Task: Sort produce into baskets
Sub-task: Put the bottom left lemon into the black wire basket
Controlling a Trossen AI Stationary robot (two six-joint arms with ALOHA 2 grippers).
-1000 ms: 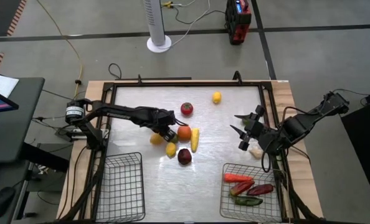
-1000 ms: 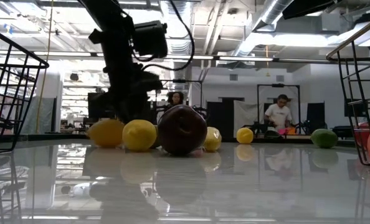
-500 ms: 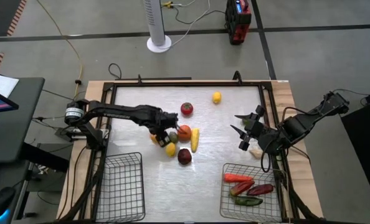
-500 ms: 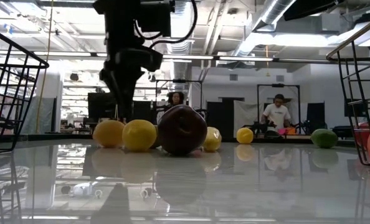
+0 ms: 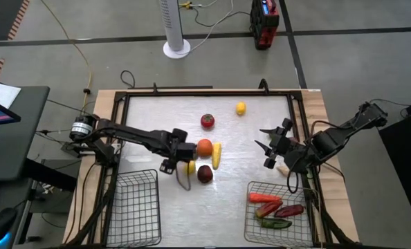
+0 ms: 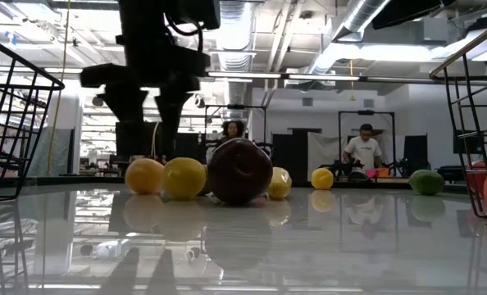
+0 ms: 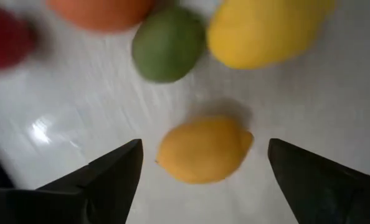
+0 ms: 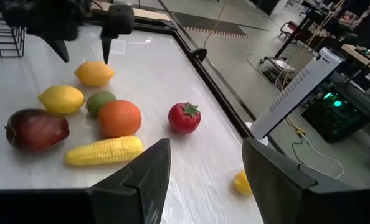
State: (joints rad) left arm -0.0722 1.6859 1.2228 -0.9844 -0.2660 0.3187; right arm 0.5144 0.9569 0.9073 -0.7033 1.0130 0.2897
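While my left claw (image 5: 169,158) hangs spread wide over the yellow-orange lemon (image 7: 203,149), grasping nothing, two baskets sit at the near edge: the left basket (image 5: 133,207) bare, the right basket (image 5: 277,207) holding long vegetables. Farther right my right claw (image 5: 269,146) waits, fingers apart. Beyond lie the tomato (image 5: 207,121) and a small lemon (image 5: 241,108).

The tomato (image 8: 184,117) was red with a green stem, the orange (image 8: 119,117) bright orange, the lime (image 7: 167,44) green, the corn cob (image 8: 103,150) yellow and ridged, the lemon (image 7: 203,149) yellow, the mango (image 8: 36,129) dark maroon.
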